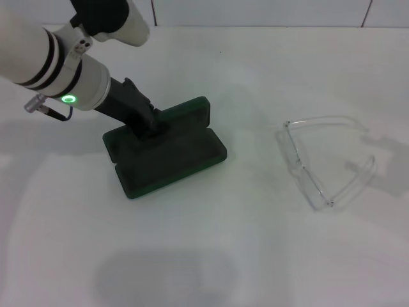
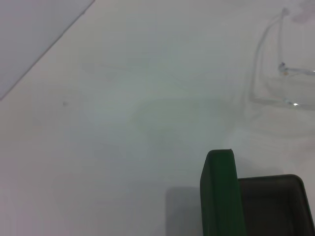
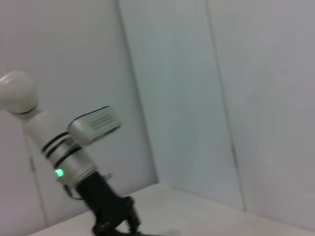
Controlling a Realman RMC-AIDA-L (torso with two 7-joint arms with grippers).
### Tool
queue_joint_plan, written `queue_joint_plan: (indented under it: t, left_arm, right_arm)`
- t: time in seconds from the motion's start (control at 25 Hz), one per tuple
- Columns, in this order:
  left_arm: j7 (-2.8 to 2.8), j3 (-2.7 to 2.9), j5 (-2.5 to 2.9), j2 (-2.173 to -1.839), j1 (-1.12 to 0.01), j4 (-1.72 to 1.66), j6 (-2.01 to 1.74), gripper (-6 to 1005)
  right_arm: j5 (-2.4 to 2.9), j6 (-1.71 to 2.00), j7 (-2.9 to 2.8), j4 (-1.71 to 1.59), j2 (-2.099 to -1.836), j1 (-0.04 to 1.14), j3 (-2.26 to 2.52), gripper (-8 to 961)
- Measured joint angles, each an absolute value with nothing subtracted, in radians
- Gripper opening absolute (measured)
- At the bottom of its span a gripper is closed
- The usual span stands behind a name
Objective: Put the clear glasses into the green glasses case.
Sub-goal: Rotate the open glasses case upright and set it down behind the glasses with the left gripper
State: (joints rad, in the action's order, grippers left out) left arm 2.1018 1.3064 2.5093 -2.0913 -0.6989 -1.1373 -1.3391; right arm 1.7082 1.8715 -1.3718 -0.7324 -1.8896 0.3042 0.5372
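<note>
I see the green glasses case (image 1: 169, 150) lying open on the white desk (image 1: 211, 256) left of frame centre, with my left gripper (image 1: 152, 125) down at its hinge; I cannot tell how its fingers are set. The clear glasses (image 1: 326, 160) rest at mid-right, well apart from the case, and my right gripper is out of view.

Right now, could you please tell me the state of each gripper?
Left gripper: down at the open green glasses case, at its hinge; fingers cannot be told.
Right gripper: not in view.
</note>
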Motion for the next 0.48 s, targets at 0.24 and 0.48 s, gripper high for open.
queue_joint_plan:
  t: [0.24, 0.48]
  left_arm:
    - [2.113, 1.387, 2.462, -2.092, -0.668, -1.225, -1.339, 205]
    - [2.119, 1.544, 2.453, -2.094, -0.664, -1.263, -1.280, 207]
  right_arm:
    - [1.706, 1.887, -1.319, -0.687, -1.891, 0.276, 0.372, 708]
    - [1.700, 1.941, -1.259, -0.651, -1.896, 0.236, 0.243, 704]
